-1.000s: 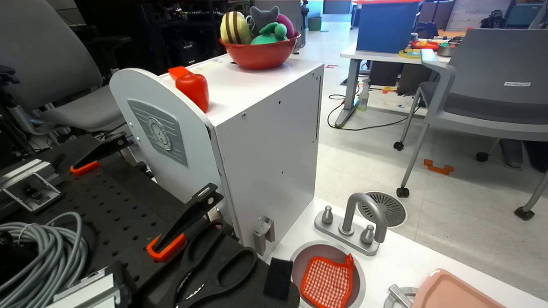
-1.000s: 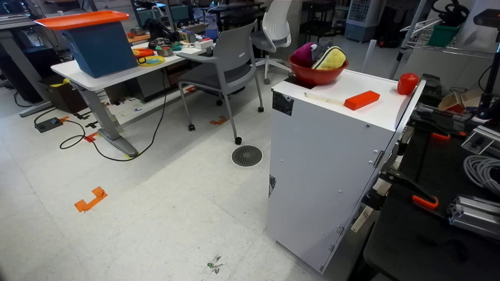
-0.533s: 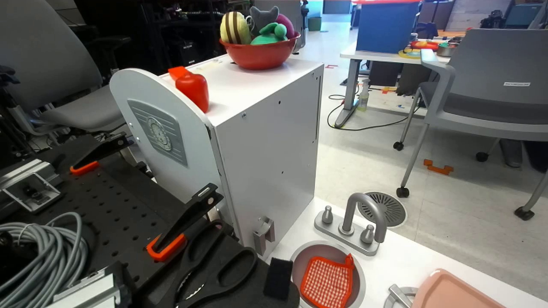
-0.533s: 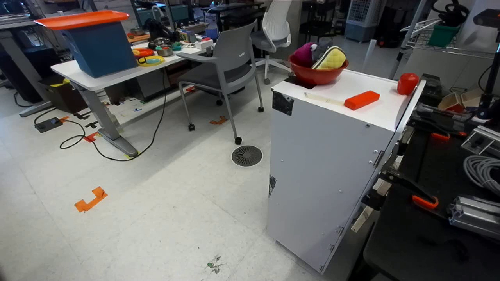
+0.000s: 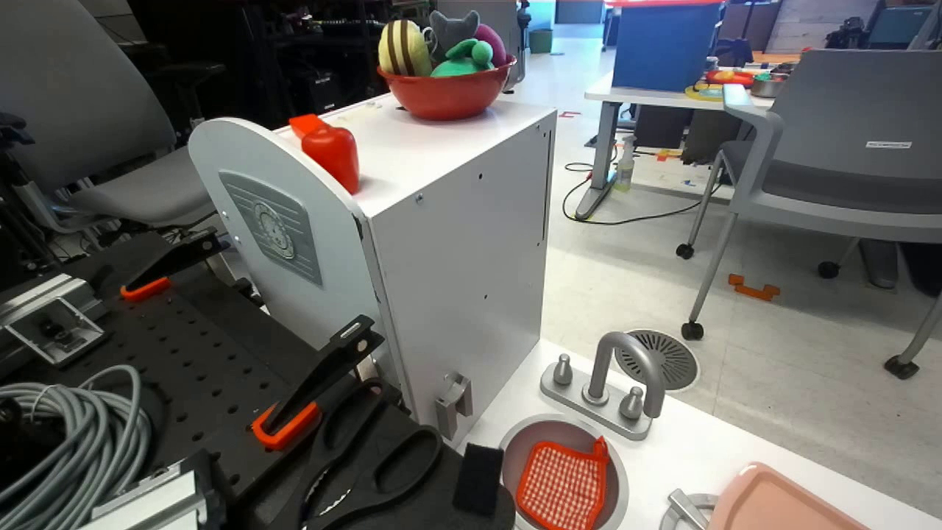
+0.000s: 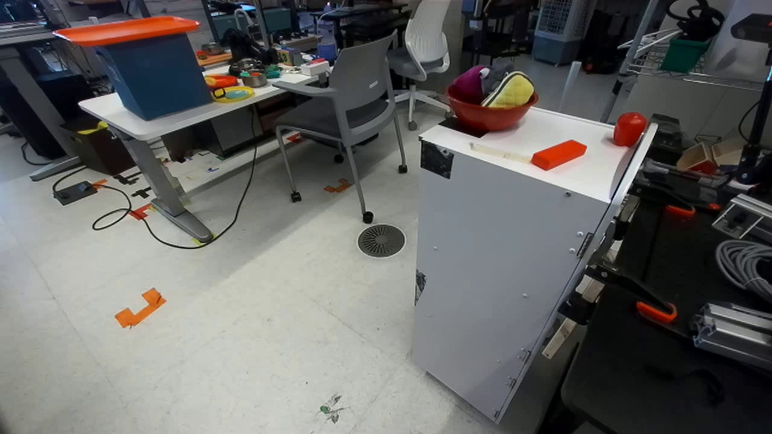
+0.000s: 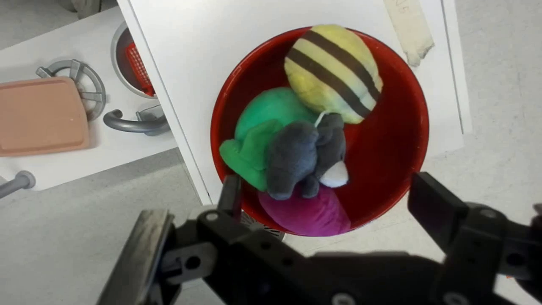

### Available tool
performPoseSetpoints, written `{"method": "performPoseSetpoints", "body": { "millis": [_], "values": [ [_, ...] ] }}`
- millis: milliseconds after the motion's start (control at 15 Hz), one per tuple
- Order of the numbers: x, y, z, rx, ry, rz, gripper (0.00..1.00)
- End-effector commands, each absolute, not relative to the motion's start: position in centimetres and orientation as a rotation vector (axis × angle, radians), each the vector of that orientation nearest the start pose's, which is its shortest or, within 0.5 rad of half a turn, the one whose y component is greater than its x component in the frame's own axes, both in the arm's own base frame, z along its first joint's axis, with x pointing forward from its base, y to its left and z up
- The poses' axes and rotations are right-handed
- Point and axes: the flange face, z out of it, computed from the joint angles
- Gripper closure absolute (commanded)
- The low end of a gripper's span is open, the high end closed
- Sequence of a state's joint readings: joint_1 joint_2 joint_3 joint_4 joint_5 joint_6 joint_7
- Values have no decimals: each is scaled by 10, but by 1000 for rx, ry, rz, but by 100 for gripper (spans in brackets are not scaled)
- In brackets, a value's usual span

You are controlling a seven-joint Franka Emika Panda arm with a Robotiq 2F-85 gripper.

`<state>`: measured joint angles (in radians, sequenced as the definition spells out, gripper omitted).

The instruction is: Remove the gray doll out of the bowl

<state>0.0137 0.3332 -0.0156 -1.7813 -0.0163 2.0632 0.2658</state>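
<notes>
The gray doll (image 7: 292, 156) is a dark-gray plush with a white patch, lying in the red bowl (image 7: 387, 152) between and partly over a green toy (image 7: 271, 110) and a magenta toy (image 7: 311, 212). The gray doll's ears stick up above the rim in an exterior view (image 5: 455, 31), and it is partly hidden behind a yellow toy in an exterior view (image 6: 496, 77). The bowl shows in both exterior views (image 5: 449, 96) (image 6: 490, 117). My gripper (image 7: 327, 184) is open and empty in the wrist view, its fingers spread wide over the bowl's near side. It shows in neither exterior view.
The yellow-and-black striped toy (image 7: 334, 72) lies in the bowl beside the doll. The bowl stands near the edge of the white cabinet top (image 5: 397, 158). A red pepper-like object (image 6: 629, 129) and an orange-red block (image 6: 559, 155) are on the same top. A faucet (image 5: 625, 361) stands lower down.
The bowl, toys and cabinet have not moved. A blurred dark shape shows at the top edge behind the bowl in an exterior view; I cannot tell what it is.
</notes>
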Motion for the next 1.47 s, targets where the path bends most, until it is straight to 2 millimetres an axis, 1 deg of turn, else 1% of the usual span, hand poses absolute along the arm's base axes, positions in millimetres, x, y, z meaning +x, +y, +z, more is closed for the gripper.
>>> {"method": "performPoseSetpoints", "body": {
  "millis": [0,133,333,667,1400],
  "values": [
    [639,9,363,-3119,470,94,0],
    [638,13,360,-3124,470,108,0],
    [636,14,353,-3131,478,133,0],
    [633,7,349,-3100,501,158,0],
    [626,1,342,-3079,527,236,0]
  ]
}}
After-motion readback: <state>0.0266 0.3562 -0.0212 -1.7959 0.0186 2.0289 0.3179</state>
